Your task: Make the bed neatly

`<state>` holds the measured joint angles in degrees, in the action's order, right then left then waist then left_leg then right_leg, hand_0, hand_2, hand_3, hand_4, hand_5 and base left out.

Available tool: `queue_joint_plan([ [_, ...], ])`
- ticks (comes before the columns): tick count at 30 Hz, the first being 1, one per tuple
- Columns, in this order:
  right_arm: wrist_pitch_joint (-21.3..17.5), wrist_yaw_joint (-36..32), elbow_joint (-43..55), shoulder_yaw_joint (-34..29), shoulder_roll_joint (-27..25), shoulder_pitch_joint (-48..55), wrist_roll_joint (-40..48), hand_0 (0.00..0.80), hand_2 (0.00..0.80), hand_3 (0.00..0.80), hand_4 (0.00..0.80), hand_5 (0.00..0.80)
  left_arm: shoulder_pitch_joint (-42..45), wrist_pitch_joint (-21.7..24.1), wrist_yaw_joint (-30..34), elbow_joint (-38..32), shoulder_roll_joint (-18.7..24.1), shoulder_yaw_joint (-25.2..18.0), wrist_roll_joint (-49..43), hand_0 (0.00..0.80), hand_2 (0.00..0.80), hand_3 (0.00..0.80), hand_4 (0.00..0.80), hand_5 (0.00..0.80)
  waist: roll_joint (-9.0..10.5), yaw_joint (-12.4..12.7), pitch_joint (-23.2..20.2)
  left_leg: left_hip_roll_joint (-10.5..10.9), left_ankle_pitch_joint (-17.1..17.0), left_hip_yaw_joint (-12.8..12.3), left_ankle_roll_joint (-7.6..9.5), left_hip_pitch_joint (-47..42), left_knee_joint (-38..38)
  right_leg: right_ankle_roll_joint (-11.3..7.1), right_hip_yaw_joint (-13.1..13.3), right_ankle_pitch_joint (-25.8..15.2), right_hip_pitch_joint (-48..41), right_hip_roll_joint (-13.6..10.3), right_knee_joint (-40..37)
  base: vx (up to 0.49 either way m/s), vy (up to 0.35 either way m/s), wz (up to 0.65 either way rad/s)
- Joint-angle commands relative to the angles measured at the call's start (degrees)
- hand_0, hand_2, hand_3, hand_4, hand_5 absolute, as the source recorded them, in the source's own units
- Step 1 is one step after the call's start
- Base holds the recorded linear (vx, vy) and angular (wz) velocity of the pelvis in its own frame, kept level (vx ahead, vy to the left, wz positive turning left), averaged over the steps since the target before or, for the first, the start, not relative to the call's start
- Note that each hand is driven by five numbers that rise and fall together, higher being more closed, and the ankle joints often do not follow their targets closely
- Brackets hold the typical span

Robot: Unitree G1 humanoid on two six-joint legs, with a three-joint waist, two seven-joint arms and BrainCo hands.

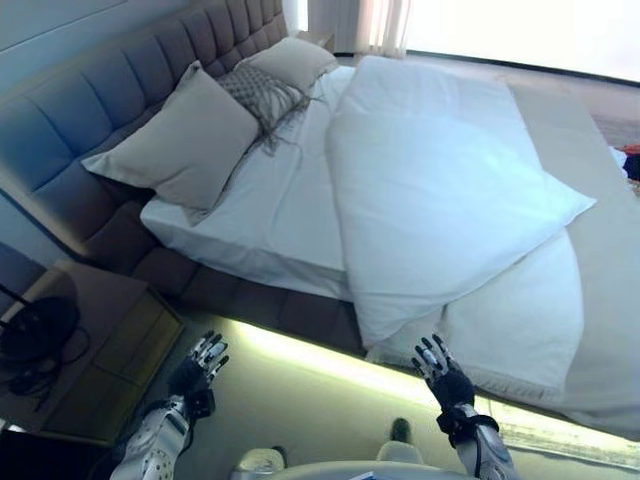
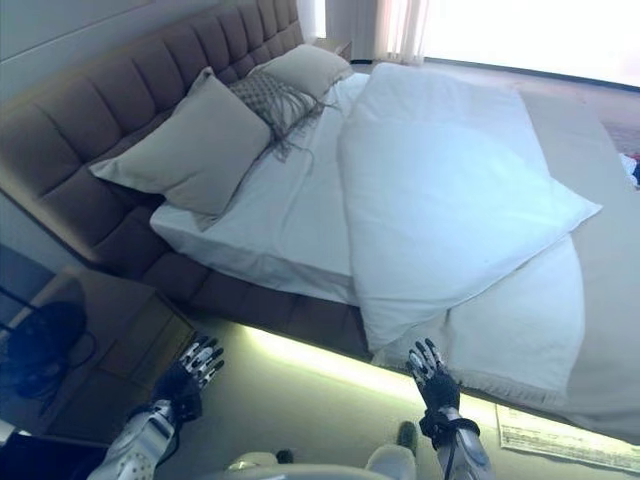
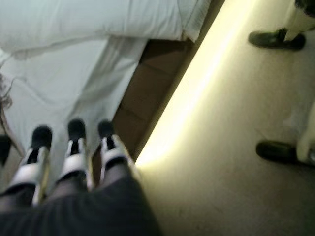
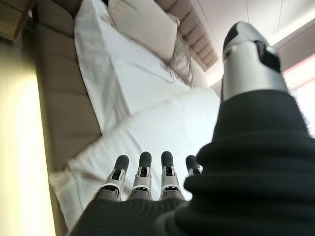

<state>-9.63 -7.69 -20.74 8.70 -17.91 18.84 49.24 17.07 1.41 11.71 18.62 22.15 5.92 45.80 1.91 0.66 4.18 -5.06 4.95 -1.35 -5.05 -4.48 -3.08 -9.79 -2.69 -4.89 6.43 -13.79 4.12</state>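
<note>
The bed has a white duvet [image 1: 440, 200] folded back at an angle, its near corner hanging over the side. A bare white sheet [image 1: 270, 200] shows on the head end. A large grey pillow [image 1: 180, 140], a patterned cushion [image 1: 262, 92] and a second pillow [image 1: 295, 60] lean on the tufted headboard [image 1: 90, 110]. My left hand [image 1: 200, 365] is open, low beside the bed base. My right hand [image 1: 440, 368] is open just below the duvet's hanging corner [image 4: 74, 172], not touching it. A beige blanket [image 1: 605, 270] covers the foot end.
A wooden nightstand [image 1: 90, 350] with a dark round object [image 1: 38, 330] stands to my left. A lit strip [image 1: 330, 365] runs under the bed frame. My dark feet [image 3: 275, 39] show on the floor in the left wrist view. A curtain [image 1: 360, 25] hangs beyond the bed.
</note>
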Motion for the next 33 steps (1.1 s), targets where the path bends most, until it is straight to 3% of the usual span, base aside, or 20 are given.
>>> queue_joint_plan([
  [1,0.0,-2.0,3.4,-0.3,-1.5,-2.0,1.8,0.000,0.000,0.000,0.000,0.000,-2.1,1.4,-0.1,-5.0,1.8,-1.2,2.9,0.000,0.000,0.000,0.000,0.000,2.73,-1.6,0.4,0.7,9.2,1.0,3.78,-0.9,-12.8,-1.45,2.1,-5.4,1.9,1.3,-2.5,0.306,-0.434,-0.14],
  [2,1.4,-0.9,5.0,-0.5,-2.3,-1.5,1.1,0.000,0.000,0.000,0.000,0.000,-1.6,0.4,-0.7,-5.0,1.3,-1.2,5.2,0.000,0.000,0.000,0.000,0.000,2.32,-2.0,0.0,-1.9,4.8,1.9,2.66,-0.3,-14.8,0.14,2.4,-2.7,1.7,3.2,-0.2,0.278,-0.400,-0.17],
  [4,1.9,-2.3,6.7,-0.4,-3.4,-0.6,3.0,0.000,0.000,0.000,0.000,0.000,-0.6,0.5,0.7,-5.6,0.1,-1.0,5.7,0.000,0.000,0.000,0.000,0.000,2.47,-2.0,-0.2,-3.6,0.9,2.6,2.04,-0.3,-15.9,1.90,1.3,-1.7,0.5,4.5,0.1,0.284,-0.396,-0.09],
  [7,1.8,-2.9,5.6,-0.8,-4.6,0.0,2.2,0.000,0.000,0.000,0.000,0.000,-0.7,3.1,0.6,-4.8,-1.4,1.7,6.3,0.000,0.000,0.000,0.000,0.000,2.68,-3.2,-1.2,-6.4,-4.5,-0.5,2.45,0.1,-17.9,4.69,0.1,0.3,-0.7,7.0,0.2,0.248,-0.327,0.06],
  [10,0.7,-2.1,3.1,-2.0,-5.5,-0.5,4.1,0.000,0.000,0.000,0.000,0.000,-3.8,2.0,1.6,-2.9,-1.9,3.6,5.3,0.000,0.000,0.000,0.000,0.000,3.13,-4.3,-1.3,-8.7,-7.9,-4.0,3.04,5.6,-24.8,7.63,0.0,2.8,-2.7,9.7,0.6,0.223,-0.317,0.54],
  [12,0.2,-1.2,2.7,-2.2,-5.2,-0.7,6.2,0.000,0.000,0.000,0.000,0.000,-5.5,2.1,2.2,-1.5,-2.1,4.9,4.5,0.000,0.000,0.000,0.000,0.000,2.87,-4.4,-1.2,-8.5,-8.9,-4.5,2.73,7.2,-23.5,7.85,-0.8,3.8,-3.8,10.6,0.8,0.199,-0.167,1.01],
  [14,-0.1,0.0,3.1,-2.4,-4.5,-0.4,7.0,0.000,0.000,0.000,0.000,0.000,-6.6,1.0,2.2,-1.8,-2.0,5.5,4.2,0.000,0.000,0.000,0.000,0.000,2.09,-4.0,-0.9,-7.4,-11.0,-3.9,1.75,7.4,-17.6,7.61,-2.0,5.1,-5.0,11.1,0.8,0.184,-0.002,0.47],
  [18,0.0,1.3,5.5,-2.6,-4.0,1.5,7.6,0.000,0.000,0.000,0.000,0.000,-7.0,-0.7,1.3,-2.0,-2.6,5.9,3.6,0.000,0.000,0.000,0.000,0.000,-0.08,-1.9,-0.6,-5.0,-15.9,0.1,-1.08,10.6,-0.9,6.46,-3.2,7.0,-7.7,11.5,-0.2,0.221,0.046,0.50],
  [20,-0.5,0.8,6.3,-1.5,-4.2,1.6,7.6,0.000,0.000,0.000,0.000,0.000,-6.6,-0.8,1.3,-1.9,-2.9,6.1,3.3,0.000,0.000,0.000,0.000,0.000,-1.10,-0.2,-0.1,-3.8,-19.2,3.1,-1.81,13.3,4.3,6.45,-2.3,8.1,-9.1,12.0,-0.4,0.290,0.015,0.49],
  [22,-1.0,0.6,6.3,-0.6,-4.1,1.6,7.2,0.000,0.000,0.000,0.000,0.000,-5.9,-1.0,1.7,-1.5,-2.9,5.9,2.9,0.000,0.000,0.000,0.000,0.000,-1.82,0.8,0.2,-3.0,-20.3,4.9,-1.82,14.8,6.8,6.70,-1.7,9.4,-10.3,12.3,0.2,0.333,0.045,-0.03],
  [28,-1.4,-0.5,5.3,1.8,-3.2,1.2,7.2,0.000,0.000,0.000,0.000,0.000,-3.6,-1.3,2.3,-1.3,-2.8,5.9,2.3,0.000,0.000,0.000,0.000,0.000,-3.19,3.4,0.5,-1.0,-19.5,11.8,-1.42,17.6,7.7,6.43,1.4,14.3,-14.0,11.4,3.3,0.451,0.115,-0.59],
  [31,-2.7,0.7,4.7,3.4,-3.0,0.1,6.2,0.000,0.000,0.000,0.000,0.000,-4.1,-0.6,1.9,-0.8,-2.4,6.3,3.0,0.000,0.000,0.000,0.000,0.000,-3.25,3.9,0.9,0.0,-16.0,11.8,-0.75,17.0,4.4,4.89,2.1,16.1,-14.9,8.4,6.4,0.470,0.257,-0.66],
  [33,-2.1,3.5,3.9,3.7,-2.4,-0.2,6.3,0.000,0.000,0.000,0.000,0.000,-4.7,-0.9,0.4,-0.2,-1.8,6.4,1.9,0.000,0.000,0.000,0.000,0.000,-2.70,3.9,0.7,1.5,-13.9,10.7,0.23,17.6,0.5,3.08,1.1,15.5,-14.9,5.0,9.9,0.499,0.312,-0.67],
])
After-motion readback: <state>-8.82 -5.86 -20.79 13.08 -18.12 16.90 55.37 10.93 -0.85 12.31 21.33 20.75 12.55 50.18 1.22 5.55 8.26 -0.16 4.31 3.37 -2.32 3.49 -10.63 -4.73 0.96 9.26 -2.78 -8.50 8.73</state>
